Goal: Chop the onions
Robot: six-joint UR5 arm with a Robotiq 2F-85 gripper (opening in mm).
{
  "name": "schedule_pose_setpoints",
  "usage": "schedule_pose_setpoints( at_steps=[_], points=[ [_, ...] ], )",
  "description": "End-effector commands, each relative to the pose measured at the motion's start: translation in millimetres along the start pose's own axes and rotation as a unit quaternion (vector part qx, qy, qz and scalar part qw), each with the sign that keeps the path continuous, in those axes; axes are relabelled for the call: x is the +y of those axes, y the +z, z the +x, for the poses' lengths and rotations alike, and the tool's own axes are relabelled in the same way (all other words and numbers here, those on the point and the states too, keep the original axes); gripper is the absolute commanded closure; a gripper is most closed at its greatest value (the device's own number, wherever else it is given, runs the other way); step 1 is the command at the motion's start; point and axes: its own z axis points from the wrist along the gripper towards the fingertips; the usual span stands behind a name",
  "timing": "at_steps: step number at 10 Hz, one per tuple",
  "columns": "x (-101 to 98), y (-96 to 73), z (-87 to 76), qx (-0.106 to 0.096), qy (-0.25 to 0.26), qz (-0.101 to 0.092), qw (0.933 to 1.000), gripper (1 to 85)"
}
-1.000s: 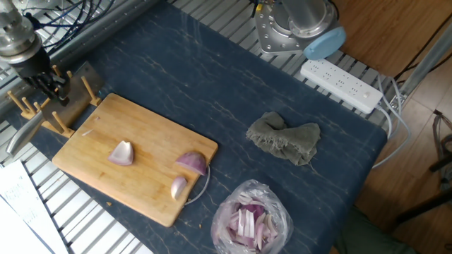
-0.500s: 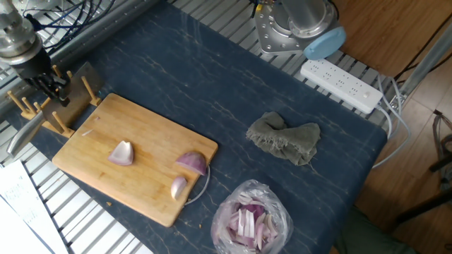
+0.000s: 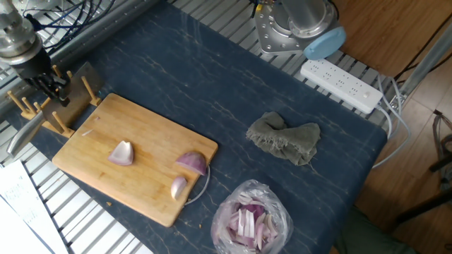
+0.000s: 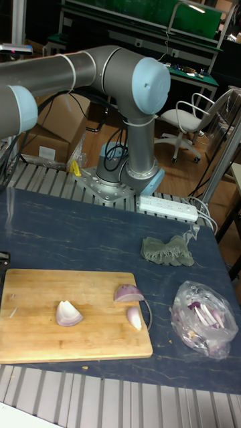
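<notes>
Three onion wedges lie on the wooden cutting board: one at the middle and two near its right end. My gripper is at the far left, off the board, down at a wooden peg rack that holds a grey blade. Its dark fingers are close together among the pegs, and what lies between them is hidden. It is well away from the onions.
A clear plastic bag of thin onion slivers lies right of the board. A grey-green cloth sits mid-table, with a white power strip and the arm's base behind it. Metal slats border the blue mat.
The gripper has shifted very slightly at the rack. The onions, board and bag have not moved.
</notes>
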Motion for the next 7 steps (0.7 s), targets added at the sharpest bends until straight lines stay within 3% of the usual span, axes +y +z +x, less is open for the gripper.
schedule_pose_setpoints(
  at_steps=[1, 3, 4, 5, 6, 7],
  points=[
    [3.0, -15.9, -3.5, 0.001, 0.007, 0.012, 0.9999, 84.7],
    [7.3, -47.8, -3.7, 0.01, 0.001, 0.042, 0.9991, 84.7],
    [9.9, -68.4, 1.1, 0.018, -0.018, 0.069, 0.9973, 84.7],
    [19.0, -89.3, -3.2, 0.006, -0.032, 0.093, 0.9951, 84.7],
    [29.1, -104.8, -6.9, -0.003, -0.041, 0.104, 0.9937, 84.7],
    [35.0, -116.2, -7.2, -0.005, -0.05, 0.127, 0.9906, 84.7]
  ],
)
